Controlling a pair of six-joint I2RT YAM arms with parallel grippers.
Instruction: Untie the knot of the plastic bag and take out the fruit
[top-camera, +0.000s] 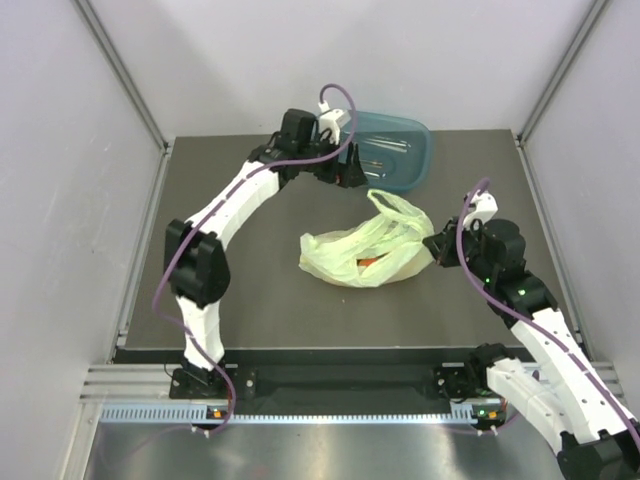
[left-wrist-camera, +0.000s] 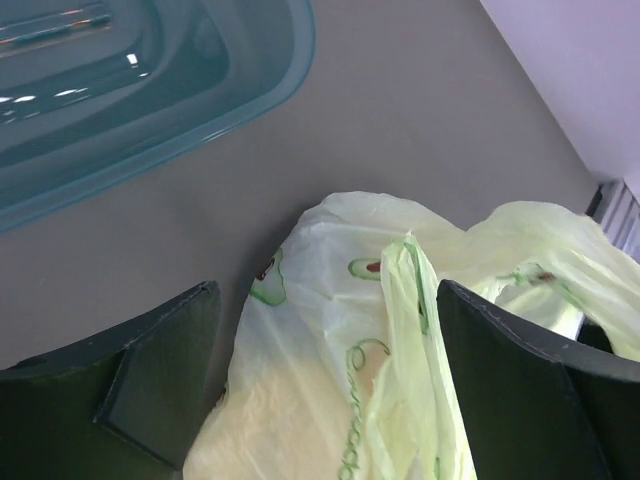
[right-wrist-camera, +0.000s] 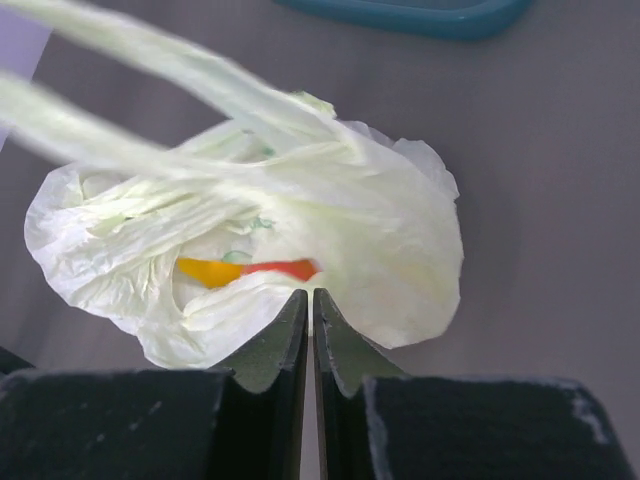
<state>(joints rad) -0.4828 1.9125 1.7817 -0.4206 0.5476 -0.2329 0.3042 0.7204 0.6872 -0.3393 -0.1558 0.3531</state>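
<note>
The pale green plastic bag (top-camera: 362, 252) lies in the middle of the table with its mouth gaping. An orange-red and yellow fruit (right-wrist-camera: 247, 270) shows inside it, also in the top view (top-camera: 370, 263). The handle strips (top-camera: 398, 206) stand up as a loose loop, and no tight knot shows. My right gripper (top-camera: 437, 248) is at the bag's right edge. In its wrist view the gripper (right-wrist-camera: 310, 296) is shut on the thin rim of the bag (right-wrist-camera: 400, 230). My left gripper (top-camera: 349, 177) is open, just behind the bag; in its wrist view (left-wrist-camera: 325, 300) a bag (left-wrist-camera: 300, 400) handle rises between the jaws.
A teal plastic tub (top-camera: 395, 150) stands at the back, right beside my left gripper, and shows in the left wrist view (left-wrist-camera: 120, 90). Grey walls close in the dark table (top-camera: 250, 300) on three sides.
</note>
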